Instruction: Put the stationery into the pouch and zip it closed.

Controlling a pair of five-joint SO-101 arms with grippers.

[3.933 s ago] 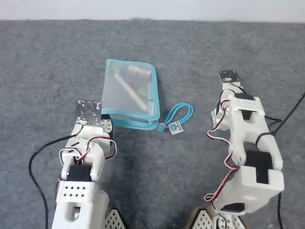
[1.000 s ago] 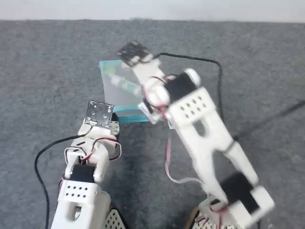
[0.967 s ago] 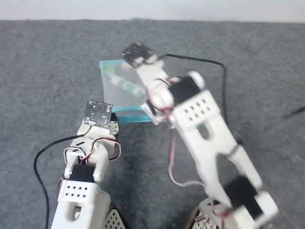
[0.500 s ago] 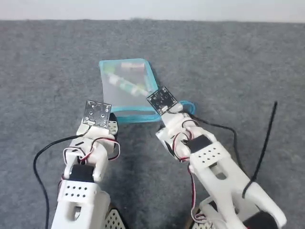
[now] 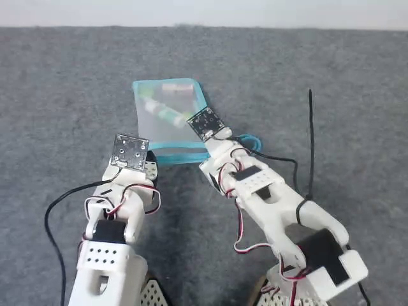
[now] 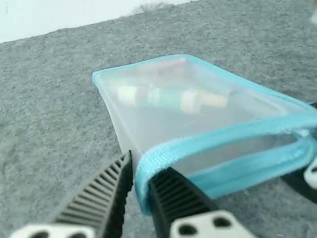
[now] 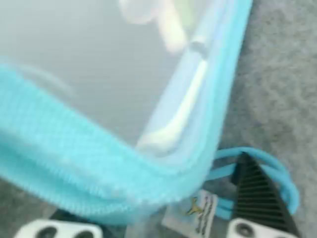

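Zipping looks to be the step in hand: pens (image 6: 168, 96) lie inside the pouch (image 6: 208, 124), whose blue edge the left pincer (image 6: 141, 191) pinches narrowly, while the right pincer (image 7: 148, 203) gapes wide about the zip-end corner and should next close on the tag (image 7: 198, 214) there.

Pouch (image 5: 167, 131) on table (image 5: 331, 76), stationery (image 5: 164, 113) inside it, left gripper (image 6: 140, 176) at its near-left corner, right gripper (image 7: 163, 218) at near-right corner beside cord loop (image 5: 250, 141).
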